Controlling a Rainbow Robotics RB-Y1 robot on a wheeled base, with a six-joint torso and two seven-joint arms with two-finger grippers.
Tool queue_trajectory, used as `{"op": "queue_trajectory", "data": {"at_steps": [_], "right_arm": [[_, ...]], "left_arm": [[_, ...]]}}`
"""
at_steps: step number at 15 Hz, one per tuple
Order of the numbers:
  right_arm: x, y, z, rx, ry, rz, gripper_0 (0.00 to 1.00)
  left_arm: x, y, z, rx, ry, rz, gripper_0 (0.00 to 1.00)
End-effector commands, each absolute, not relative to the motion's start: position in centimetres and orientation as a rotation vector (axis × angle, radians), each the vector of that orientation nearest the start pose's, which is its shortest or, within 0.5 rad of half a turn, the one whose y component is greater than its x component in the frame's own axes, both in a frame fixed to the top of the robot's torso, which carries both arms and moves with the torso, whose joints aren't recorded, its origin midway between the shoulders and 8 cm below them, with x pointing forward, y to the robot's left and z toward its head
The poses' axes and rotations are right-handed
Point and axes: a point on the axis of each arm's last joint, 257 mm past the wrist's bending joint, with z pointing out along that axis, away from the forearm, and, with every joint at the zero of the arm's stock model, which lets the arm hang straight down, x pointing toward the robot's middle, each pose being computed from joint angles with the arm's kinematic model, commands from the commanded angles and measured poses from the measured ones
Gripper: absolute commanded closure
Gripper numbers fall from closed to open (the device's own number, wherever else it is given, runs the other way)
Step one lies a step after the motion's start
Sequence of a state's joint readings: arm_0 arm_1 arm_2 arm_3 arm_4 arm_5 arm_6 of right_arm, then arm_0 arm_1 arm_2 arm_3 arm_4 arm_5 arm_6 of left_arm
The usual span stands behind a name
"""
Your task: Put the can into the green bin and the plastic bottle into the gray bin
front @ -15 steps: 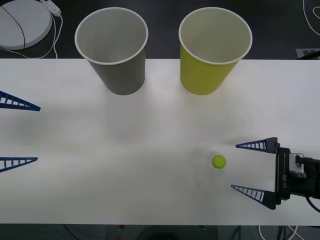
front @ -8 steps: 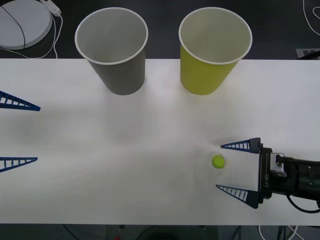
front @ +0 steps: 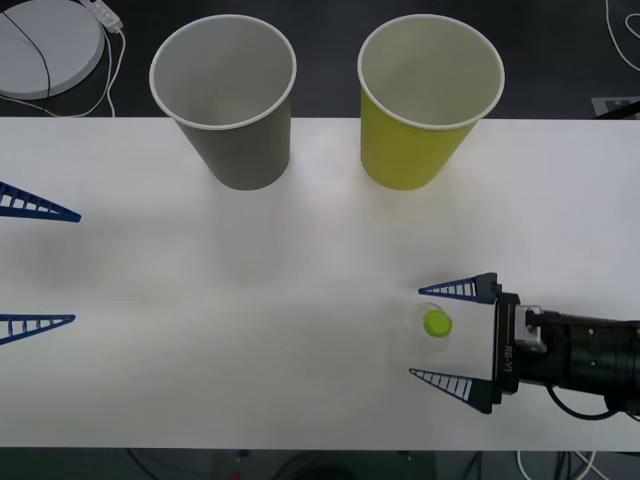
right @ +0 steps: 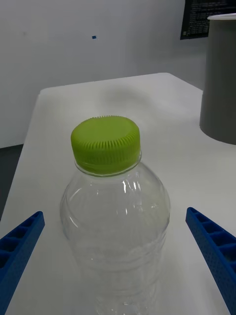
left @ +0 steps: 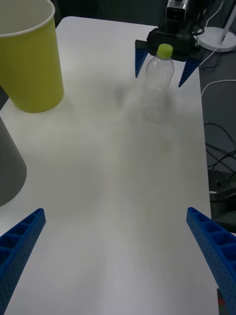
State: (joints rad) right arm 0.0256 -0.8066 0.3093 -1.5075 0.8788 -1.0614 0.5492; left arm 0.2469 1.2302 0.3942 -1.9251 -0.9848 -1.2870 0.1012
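The plastic bottle (front: 437, 323) stands upright near the table's front right, clear with a lime-green cap (right: 105, 142). My right gripper (front: 415, 332) is open, one blue finger on each side of the bottle (right: 115, 221), not touching it. At the table's left edge my left gripper (front: 77, 268) hangs open and holds nothing. The gray bin (front: 224, 100) stands at the back left of centre, and the green bin (front: 428, 100) at the back right of centre; both are upright. The left wrist view shows the bottle (left: 158, 83) between the right gripper's fingers (left: 141, 56). The can is out of view.
A round white disc (front: 45, 45) with a cable lies beyond the table's back left corner. Cables (left: 216, 133) lie beyond the table's front edge. The white tabletop (front: 250, 290) stretches bare between the two grippers.
My right gripper has slid left along the table, so its open fingers now flank the bottle instead of standing to its right. The left gripper, the bottle and the bins have not moved.
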Motion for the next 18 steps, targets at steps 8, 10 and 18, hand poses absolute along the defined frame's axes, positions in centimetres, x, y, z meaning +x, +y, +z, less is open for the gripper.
{"op": "queue_trajectory", "data": {"at_steps": [8, 10, 18], "right_arm": [[34.03, -14.35, -27.17, -1.324, 1.282, 0.672, 1.0], [34.04, -14.28, -27.19, -1.323, 1.285, 0.677, 1.0], [34.12, -14.2, -26.93, -1.311, 1.287, 0.686, 1.0]], "left_arm": [[32.32, 28.38, -9.02, 1.557, 1.535, -0.431, 0.0], [32.32, 28.38, -9.02, 1.557, 1.535, -0.431, 0.0], [32.32, 28.38, -9.02, 1.557, 1.535, -0.431, 0.0]]}}
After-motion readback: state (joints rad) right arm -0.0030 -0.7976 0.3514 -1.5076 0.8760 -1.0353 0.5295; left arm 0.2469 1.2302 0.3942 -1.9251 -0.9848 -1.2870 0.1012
